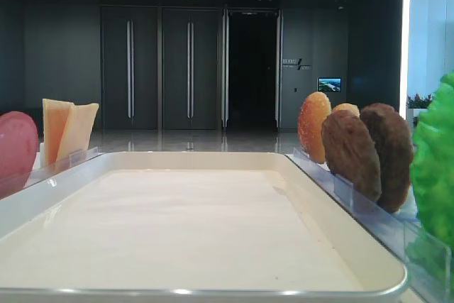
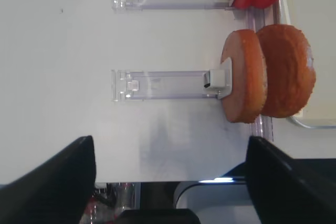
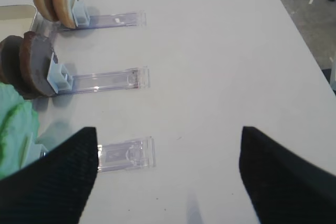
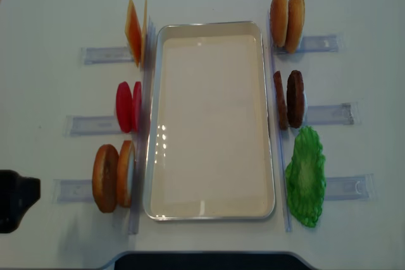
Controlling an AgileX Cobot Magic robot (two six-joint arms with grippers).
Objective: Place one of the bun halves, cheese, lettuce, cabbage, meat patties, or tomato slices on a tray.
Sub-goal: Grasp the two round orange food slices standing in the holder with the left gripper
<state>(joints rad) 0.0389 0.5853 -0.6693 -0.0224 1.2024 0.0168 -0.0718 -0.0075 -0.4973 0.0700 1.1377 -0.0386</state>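
Note:
The cream tray point(image 4: 212, 207) lies bare in the middle of the table. Left of it, upright in clear racks, stand cheese point(image 4: 134, 30), tomato slices point(image 4: 128, 107) and bun halves point(image 4: 114, 177). To its right are meat patties point(image 4: 288, 99) and green lettuce point(image 4: 306, 176). Cabbage is out of view. My left gripper point(image 2: 170, 140) is open over bare table, just short of the bun halves point(image 2: 244, 83), holding nothing. My right gripper point(image 3: 168, 129) is open and empty over bare table, right of the lettuce point(image 3: 16, 124) and patties point(image 3: 34, 69).
Two orange-golden buns point(image 4: 286, 12) stand at the far right of the tray. Clear plastic rails point(image 3: 126, 154) stick out from each rack toward the table's sides. The table's near edge point(image 2: 157, 181) runs just below the left gripper.

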